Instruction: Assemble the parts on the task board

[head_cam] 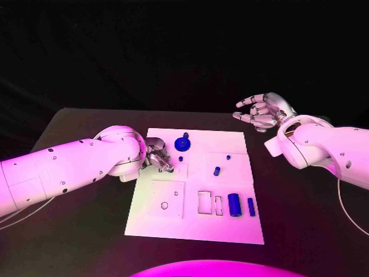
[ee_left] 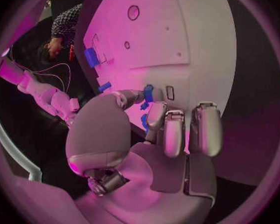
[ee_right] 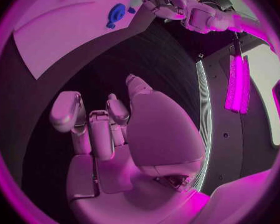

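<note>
Head view, item one: left robot hand, low over the far-left part of the task board, fingers curled in. The left wrist view shows a small blue part pinched at the fingertips, just above a small rectangular slot in the board.
Item two: right robot hand, raised beyond the board's far-right corner, well apart from it, fingers spread, holding nothing.
Item three: loose parts ahead of the left robot hand: a round blue knob, small blue pegs, and two blue cylinders by the rectangular cut-outs.
Risk, as judged: the pinch is slight; a tilted part could jam at the slot's edge or slip out and roll across the counter.
Unclear: the pinched part's shape, and whether it already touches the board; the fingers cover both.
</note>
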Controlling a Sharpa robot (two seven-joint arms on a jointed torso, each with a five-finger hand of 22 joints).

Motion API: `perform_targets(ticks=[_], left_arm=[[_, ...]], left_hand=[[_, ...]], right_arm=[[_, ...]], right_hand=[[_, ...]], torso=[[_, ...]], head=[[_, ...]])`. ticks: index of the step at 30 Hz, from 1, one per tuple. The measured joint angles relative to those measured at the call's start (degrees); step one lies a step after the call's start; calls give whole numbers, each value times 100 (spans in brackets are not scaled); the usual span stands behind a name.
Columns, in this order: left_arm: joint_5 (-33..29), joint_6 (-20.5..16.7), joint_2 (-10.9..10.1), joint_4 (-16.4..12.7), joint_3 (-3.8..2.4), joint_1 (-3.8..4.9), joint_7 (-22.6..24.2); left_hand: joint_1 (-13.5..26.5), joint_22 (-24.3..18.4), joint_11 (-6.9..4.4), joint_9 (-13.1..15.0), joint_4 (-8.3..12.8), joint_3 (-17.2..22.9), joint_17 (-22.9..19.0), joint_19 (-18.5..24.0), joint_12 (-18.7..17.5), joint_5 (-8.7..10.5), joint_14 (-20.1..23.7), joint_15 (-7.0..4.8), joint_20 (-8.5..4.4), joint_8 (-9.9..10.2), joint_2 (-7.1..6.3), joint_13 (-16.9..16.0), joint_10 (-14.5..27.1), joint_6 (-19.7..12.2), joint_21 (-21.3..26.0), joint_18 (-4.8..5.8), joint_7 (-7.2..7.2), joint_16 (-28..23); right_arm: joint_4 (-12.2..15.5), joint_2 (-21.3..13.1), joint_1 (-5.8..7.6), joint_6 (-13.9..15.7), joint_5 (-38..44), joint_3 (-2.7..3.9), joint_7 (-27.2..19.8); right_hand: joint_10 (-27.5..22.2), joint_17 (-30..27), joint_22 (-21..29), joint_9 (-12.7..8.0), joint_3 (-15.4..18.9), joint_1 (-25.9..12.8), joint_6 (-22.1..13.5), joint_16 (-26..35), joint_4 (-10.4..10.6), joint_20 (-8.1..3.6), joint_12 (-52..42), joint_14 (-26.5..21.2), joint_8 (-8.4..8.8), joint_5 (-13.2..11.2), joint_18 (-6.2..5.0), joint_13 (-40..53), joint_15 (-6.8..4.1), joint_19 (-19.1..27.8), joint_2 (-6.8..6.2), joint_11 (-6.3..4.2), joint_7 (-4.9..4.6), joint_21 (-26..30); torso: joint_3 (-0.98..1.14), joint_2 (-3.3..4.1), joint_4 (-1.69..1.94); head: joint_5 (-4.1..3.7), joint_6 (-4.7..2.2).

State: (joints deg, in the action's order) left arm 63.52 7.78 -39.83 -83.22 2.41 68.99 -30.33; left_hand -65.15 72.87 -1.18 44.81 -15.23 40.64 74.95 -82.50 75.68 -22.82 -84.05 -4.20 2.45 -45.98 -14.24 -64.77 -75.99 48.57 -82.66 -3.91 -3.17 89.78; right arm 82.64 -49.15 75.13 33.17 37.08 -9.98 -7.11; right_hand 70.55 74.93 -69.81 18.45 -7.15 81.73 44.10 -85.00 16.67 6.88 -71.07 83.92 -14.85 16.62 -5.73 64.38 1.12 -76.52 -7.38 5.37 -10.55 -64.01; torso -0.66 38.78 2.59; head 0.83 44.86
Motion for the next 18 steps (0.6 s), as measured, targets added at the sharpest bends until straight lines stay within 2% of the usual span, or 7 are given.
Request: perform_targets(ticks=[6,8,11,18], left_arm=[[-14,13,22,21,1,-1,-2],[-21,19,30,31,1,-1,-2],[-32,27,44,46,0,0,-2],[-54,37,67,76,-3,5,-8]], left_hand=[[102,19,-37,27,72,-71,0,-21,55,51,21,-21,-23,0,67,-102,-94,62,0,0,61,0],[181,23,-56,30,427,267,0,-21,59,74,7,-34,-64,19,25,-107,-113,72,0,0,51,0],[224,27,-56,17,444,251,-1,-21,59,75,-1,-42,-64,19,3,-113,-113,92,0,0,51,0],[299,27,-75,4,519,177,-1,-41,59,101,19,-61,-84,36,77,-131,-134,125,0,-1,60,0]], right_arm=[[0,-2,0,3,2,0,4],[1,-2,-1,4,2,0,5],[2,-2,-1,5,2,0,6],[7,-12,-1,8,4,0,9]], right_hand=[[0,0,0,0,0,0,0,0,0,0,0,0,0,0,0,0,0,0,0,0,0,0],[0,0,0,0,0,0,0,0,0,0,0,0,0,0,0,0,0,0,0,0,0,0],[0,-1,1,0,0,0,0,0,0,0,0,0,0,0,0,0,0,0,0,0,0,0],[0,-1,1,0,-16,-30,0,0,-16,0,0,0,0,0,0,0,0,0,30,0,0,0]], torso=[[-1,0,0],[-1,0,0],[-1,0,0],[-1,0,2]], head=[[-7,8],[-9,8],[-10,9],[-7,14]])
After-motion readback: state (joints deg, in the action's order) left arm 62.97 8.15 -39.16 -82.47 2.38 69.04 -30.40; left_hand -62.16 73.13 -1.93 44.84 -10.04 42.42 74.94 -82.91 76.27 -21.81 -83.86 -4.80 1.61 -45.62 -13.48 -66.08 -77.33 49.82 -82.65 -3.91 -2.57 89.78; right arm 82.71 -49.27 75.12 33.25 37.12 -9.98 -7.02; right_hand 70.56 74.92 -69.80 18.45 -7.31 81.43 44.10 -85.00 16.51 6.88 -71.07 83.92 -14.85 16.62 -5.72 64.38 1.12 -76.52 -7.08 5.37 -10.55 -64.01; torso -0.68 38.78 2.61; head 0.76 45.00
